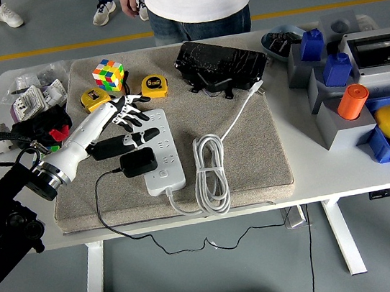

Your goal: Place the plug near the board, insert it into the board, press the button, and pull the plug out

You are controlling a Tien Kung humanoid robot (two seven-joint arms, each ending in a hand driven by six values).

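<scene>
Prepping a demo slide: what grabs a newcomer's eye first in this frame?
The left hand, white with black fingers spread, hovers over the far end of the white power strip mid-mat, with the black plug unplugged at the strip's left edge. Next, the Rubik's cube at the mat's far left and the orange cylinder among the blue bins on the right.

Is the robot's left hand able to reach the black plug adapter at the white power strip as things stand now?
Probably yes. The left hand hovers open over the far end of the white power strip, and the black plug adapter sits just nearer along it, with nothing lying between them.
</scene>
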